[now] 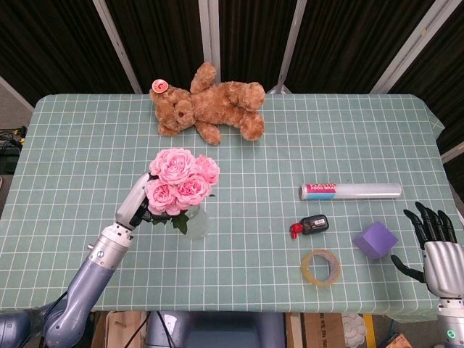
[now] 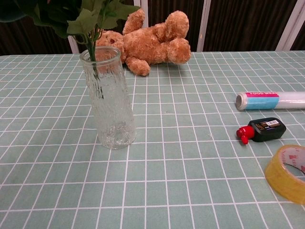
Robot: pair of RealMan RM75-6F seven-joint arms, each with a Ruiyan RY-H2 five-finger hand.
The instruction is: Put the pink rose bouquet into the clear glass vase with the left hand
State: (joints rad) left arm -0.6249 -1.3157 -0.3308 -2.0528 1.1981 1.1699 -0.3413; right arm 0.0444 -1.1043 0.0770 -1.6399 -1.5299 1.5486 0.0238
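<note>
Left of centre in the head view, the left hand (image 1: 135,204) grips the rose bouquet (image 1: 180,180) from the left side, fingers reaching in under the blooms, its arm running down to the lower left corner. The pink flowers sit directly over the glass vase (image 1: 196,223), hiding its mouth from above.

In the chest view the vase (image 2: 110,98) stands upright in the left half of the frame, and the green stem (image 2: 93,59) passes down through its rim into the upper part of the glass. The stem's lower end stops well above the vase bottom. Dark green leaves (image 2: 94,14) spread just above the rim at the top left edge of that frame; the blooms and the hand are cut off from it.

Behind the bouquet, toward the top centre, a brown teddy bear (image 1: 209,101) lies on its side on the green checked tablecloth (image 1: 72,145).

To the right of centre lies a roll of food wrap (image 1: 351,191), lengthwise left to right. Just below it is a small black bottle with a red cap (image 1: 310,225), and below that a ring of clear tape (image 1: 320,267). A purple block (image 1: 375,240) sits further right, near the tape.

At the lower right corner the right hand (image 1: 435,246) hovers at the table edge, dark fingers spread apart and holding nothing, near the purple block but not touching it.
</note>
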